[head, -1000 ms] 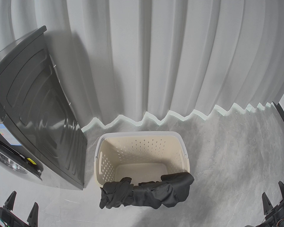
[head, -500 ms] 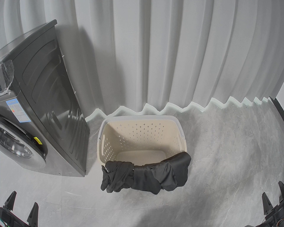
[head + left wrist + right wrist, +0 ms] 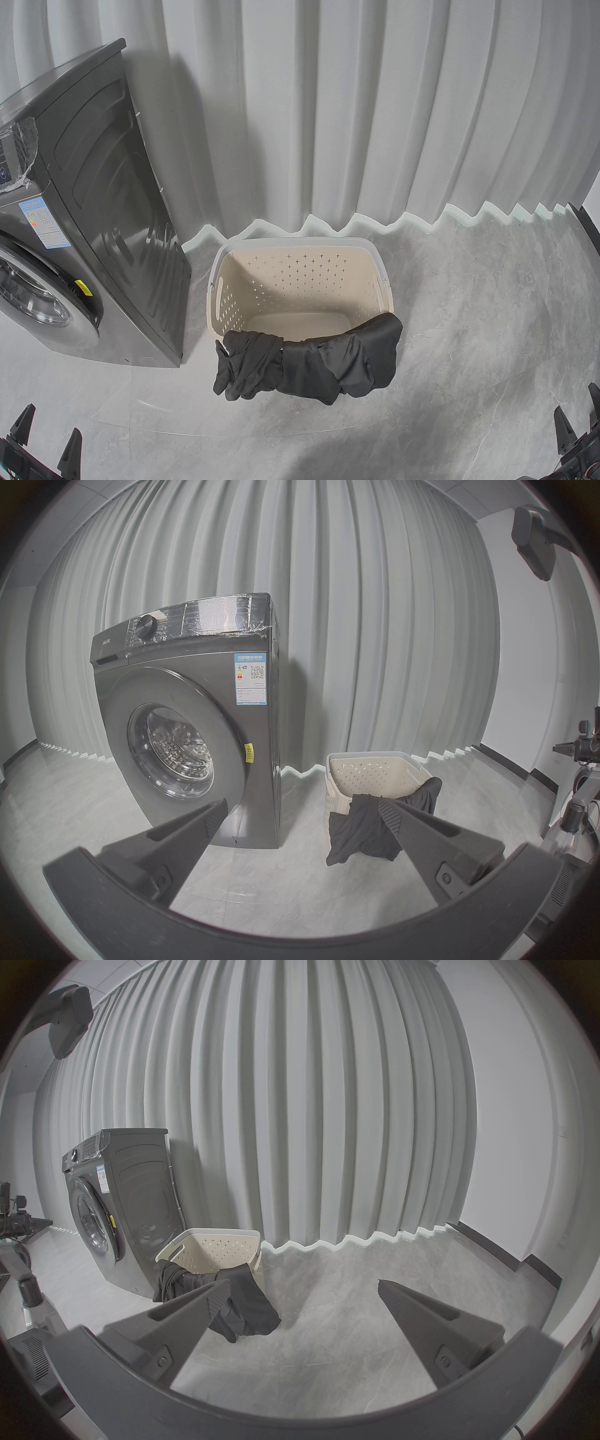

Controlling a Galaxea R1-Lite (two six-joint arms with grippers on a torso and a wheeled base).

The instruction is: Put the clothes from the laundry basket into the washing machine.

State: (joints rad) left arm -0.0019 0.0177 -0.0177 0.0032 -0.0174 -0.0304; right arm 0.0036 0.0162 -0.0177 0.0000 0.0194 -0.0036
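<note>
clothes (image 3: pixel 309 369) well apart from fingers (image 3: pixel 69 453)

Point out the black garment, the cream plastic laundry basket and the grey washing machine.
black garment (image 3: pixel 312 369), head view, draped middle.
cream plastic laundry basket (image 3: pixel 300 275), head view, far wall.
grey washing machine (image 3: pixel 106 206), head view, side panel.

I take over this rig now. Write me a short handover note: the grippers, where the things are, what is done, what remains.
Left gripper: open, empty, held low.
Right gripper: open, empty, held low.
Black clothes hang over the near rim of the laundry basket, which stands on the floor to the right of the washing machine. The machine's door looks shut.
Done: nothing grasped, nothing loaded.
To do: grasp the clothes, open the door, put them in.
</note>
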